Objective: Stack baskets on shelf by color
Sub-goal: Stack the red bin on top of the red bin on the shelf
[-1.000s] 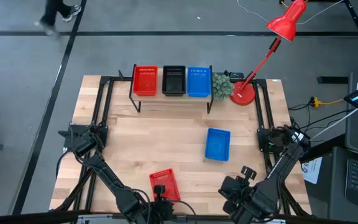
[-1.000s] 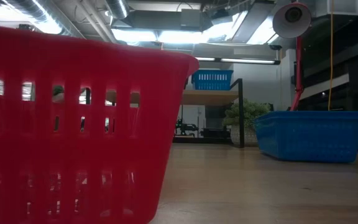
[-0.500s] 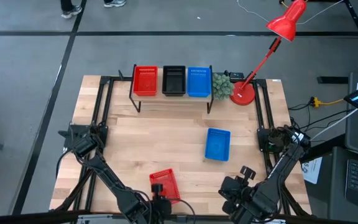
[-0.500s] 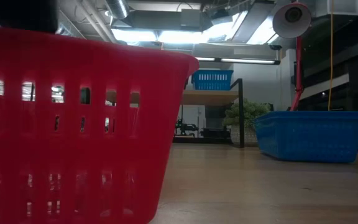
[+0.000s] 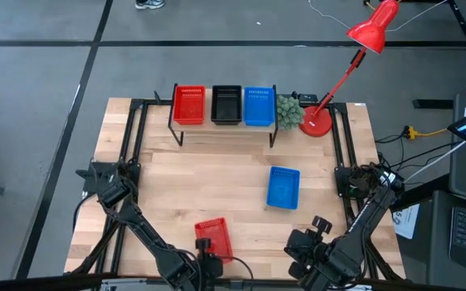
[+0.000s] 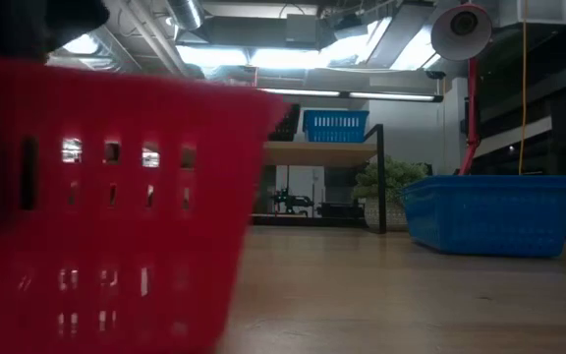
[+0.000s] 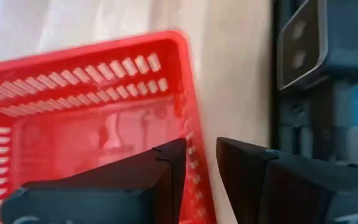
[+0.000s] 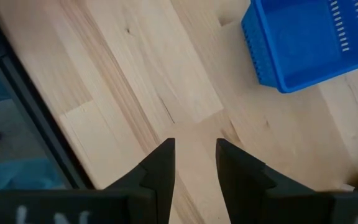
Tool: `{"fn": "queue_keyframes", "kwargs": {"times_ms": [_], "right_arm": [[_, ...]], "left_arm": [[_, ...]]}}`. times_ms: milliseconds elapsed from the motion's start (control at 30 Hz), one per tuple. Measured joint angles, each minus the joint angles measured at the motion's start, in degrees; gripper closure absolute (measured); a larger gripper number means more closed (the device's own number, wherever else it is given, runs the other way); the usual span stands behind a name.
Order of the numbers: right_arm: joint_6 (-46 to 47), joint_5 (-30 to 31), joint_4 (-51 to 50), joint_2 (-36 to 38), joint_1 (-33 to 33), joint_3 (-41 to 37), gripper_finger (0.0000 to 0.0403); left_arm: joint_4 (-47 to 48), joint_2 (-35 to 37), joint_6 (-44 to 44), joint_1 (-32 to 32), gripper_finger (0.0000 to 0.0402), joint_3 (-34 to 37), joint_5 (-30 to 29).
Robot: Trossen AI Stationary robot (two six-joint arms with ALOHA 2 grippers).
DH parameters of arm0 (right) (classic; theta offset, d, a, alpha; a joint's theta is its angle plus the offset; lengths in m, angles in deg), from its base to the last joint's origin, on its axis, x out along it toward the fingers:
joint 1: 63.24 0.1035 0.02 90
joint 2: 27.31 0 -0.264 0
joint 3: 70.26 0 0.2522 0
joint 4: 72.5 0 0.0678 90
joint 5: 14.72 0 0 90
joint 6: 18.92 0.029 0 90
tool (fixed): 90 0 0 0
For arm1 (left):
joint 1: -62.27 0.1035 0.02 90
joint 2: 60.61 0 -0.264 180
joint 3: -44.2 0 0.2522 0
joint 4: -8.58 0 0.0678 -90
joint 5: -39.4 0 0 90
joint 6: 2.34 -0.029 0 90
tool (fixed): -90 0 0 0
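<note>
A red basket (image 5: 214,237) sits near the table's near edge and fills the left of the low view (image 6: 96,216). My left gripper (image 5: 207,250) is at its near end, not yet shut on it (image 7: 201,158). A blue basket (image 5: 283,187) rests on its base on the table's right half. The shelf (image 5: 225,127) at the far edge carries red (image 5: 188,105), black (image 5: 226,105) and blue (image 5: 258,106) baskets in a row. My right gripper (image 5: 319,224) waits open over bare wood (image 8: 194,155) near the near right corner. My left gripper's part-open fingers straddle the rim of the red basket's wall (image 7: 191,134) at the near end, not yet holding it. One finger (image 7: 166,165) is inside the basket and the other (image 7: 244,165) outside, coming from above. Whether the base is off the table I cannot tell.
A small green plant (image 5: 289,111) and a red desk lamp's base (image 5: 316,123) stand just right of the shelf. Black frame rails (image 5: 132,137) run along the table's left and right sides. Bare wood lies between the shelf and the two loose baskets.
My left gripper has come down onto the red basket's near end. The basket has shifted a little toward the table's left and turned slightly; it shows blurred in the low view. The right arm and the blue basket have kept still.
</note>
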Motion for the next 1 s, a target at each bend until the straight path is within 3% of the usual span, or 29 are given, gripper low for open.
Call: {"fn": "queue_keyframes", "kwargs": {"times_ms": [133, 200, 300, 467, 600, 800, 900, 1000], "right_arm": [[0.0, 0.3, 0.4, 0.0, 0.0, 0.0, 0.0289], [0.0, 1.0, 1.4, 0.0, 0.0, 0.0, 0.0289], [0.0, 2.5, 3.1, 0.0, 0.0, 0.0, 0.0289], [-0.2, 4.8, 4.8, 0.0, 0.0, 0.0, 0.0289], [-0.9, 10.4, 4.6, 0.0, 0.0, 0.0, 0.0289], [-4.6, 28.9, 4.4, 0.0, -0.5, 0.0, 0.0289], [-4.6, 36.7, 4.4, 0.0, -2.0, 0.0, 0.0289], [-5.0, 39.9, 3.9, 0.0, -4.6, 0.0, 0.0289]], "left_arm": [[2.6, -1.9, 2.8, 0.3, 0.0354, -0.1, 2.4], [5.0, -2.2, 2.8, 0.7, 0.0387, -0.2, 0.8], [10.1, -1.0, 0.1, 1.3, 0.0398, 0.1, -3.0], [24.5, 11.2, -6.3, 4.3, 0.0401, -1.9, -9.4], [38.1, 22.7, -11.6, 8.2, 0.0401, -2.4, -17.2], [45.7, 39.5, -20.1, 21.4, 0.0401, -0.6, -20.2], [44.8, 44.6, -29.1, 29.9, 0.0401, 1.4, -16.4], [44.8, 48.9, -38.1, 40.4, 0.0401, 3.7, -10.8]]}}
